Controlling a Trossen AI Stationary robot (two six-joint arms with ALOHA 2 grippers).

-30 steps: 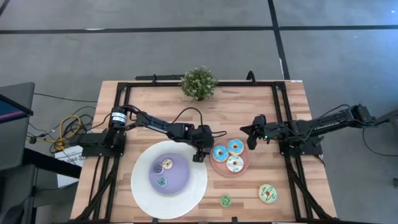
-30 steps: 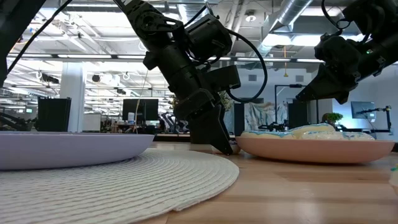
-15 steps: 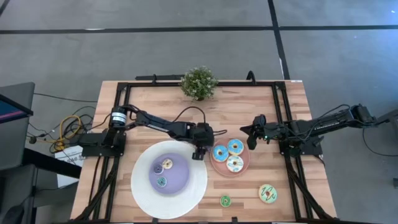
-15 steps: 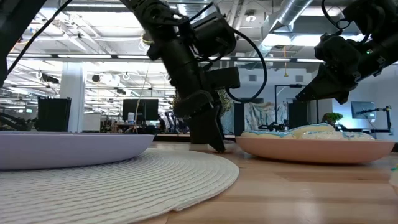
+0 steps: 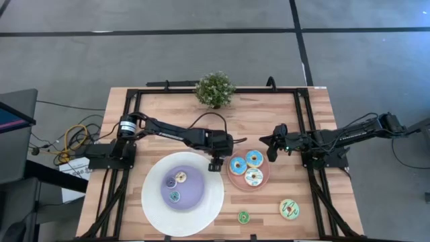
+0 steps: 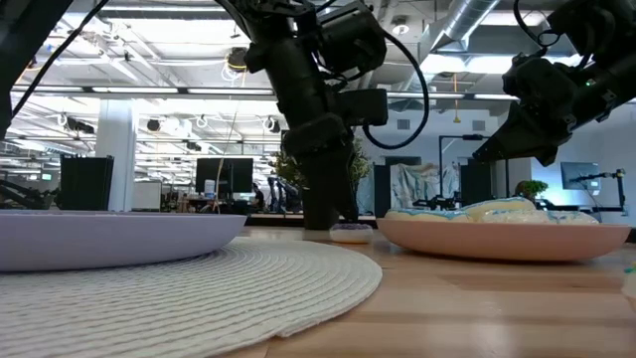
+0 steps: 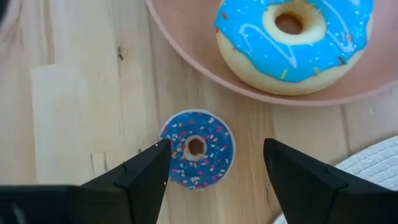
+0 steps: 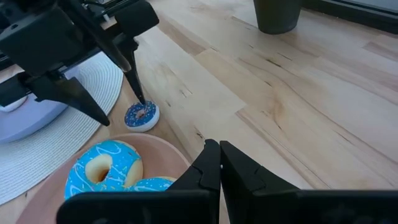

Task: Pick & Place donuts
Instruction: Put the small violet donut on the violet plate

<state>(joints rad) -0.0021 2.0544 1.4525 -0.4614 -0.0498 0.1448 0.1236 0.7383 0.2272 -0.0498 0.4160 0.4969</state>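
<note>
**Left gripper poised over tiny blue donut**

High view: left gripper stood at the pink plate's nine o'clock.

Left wrist view: fingers parted, straddling the tiny blue donut — evidently for pickup.

Right wrist view: right gripper closed, empty — waiting.

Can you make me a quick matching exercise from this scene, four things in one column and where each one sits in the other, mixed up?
Things:
1. tiny blue donut
2. big blue donut
3. plant
4. right gripper

Places or states:
A. on the pink plate
B. far edge of the table
C. shut, hovering by the pink plate
D. on bare wood, between the open fingers of the left gripper

Pairs: 1-D, 2-A, 3-B, 4-C
</note>
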